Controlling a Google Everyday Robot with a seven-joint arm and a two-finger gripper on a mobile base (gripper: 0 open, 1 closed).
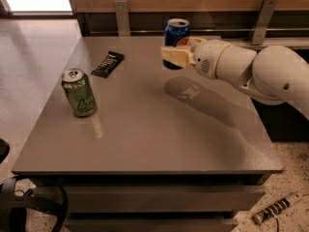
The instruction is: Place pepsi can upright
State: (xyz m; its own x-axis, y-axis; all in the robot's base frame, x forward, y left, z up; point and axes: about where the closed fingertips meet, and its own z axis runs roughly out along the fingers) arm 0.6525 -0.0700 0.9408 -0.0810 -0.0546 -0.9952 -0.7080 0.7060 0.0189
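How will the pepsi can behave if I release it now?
Held upright by the end effector above the table near its far edge, the pepsi can would likely tip and roll if dropped. Its smooth round wall may slip.

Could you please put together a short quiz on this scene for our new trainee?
1. True or false: the green can lies on its side.
2. What does the hand hold above the far side of the table? A) pepsi can B) green can C) nothing
3. How many cans are in view?
Key: 1 false, it stands upright; 2 A; 3 two.
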